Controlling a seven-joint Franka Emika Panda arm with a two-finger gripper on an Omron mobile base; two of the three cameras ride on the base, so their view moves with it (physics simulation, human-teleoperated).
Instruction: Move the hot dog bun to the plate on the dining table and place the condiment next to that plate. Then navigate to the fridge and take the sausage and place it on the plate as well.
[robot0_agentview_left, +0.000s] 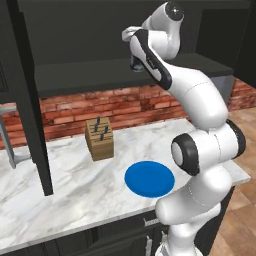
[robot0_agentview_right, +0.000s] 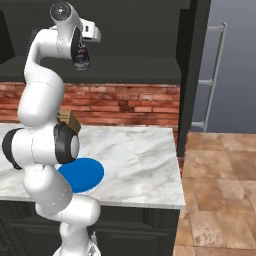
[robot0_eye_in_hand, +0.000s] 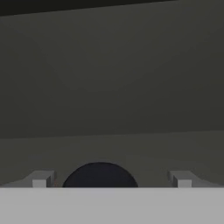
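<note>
The two-finger gripper (robot0_eye_in_hand: 111, 179) stands fully spread, pinching nothing, raised high before the dark upper cabinet; a round dark cap, judged to be the slim dark grey condiment bottle (robot0_eye_in_hand: 99, 174), sits centred between its tips. In the right base view the bottle (robot0_agentview_right: 81, 57) stands on the cabinet shelf just below the hand. To grip well: keep the cap centred; advance until the pads flank the body; close evenly. The flat blue plate (robot0_agentview_left: 149, 179) and wooden knife block (robot0_agentview_left: 99, 138) rest on the veined marble counter (robot0_agentview_left: 65, 185) below.
</note>
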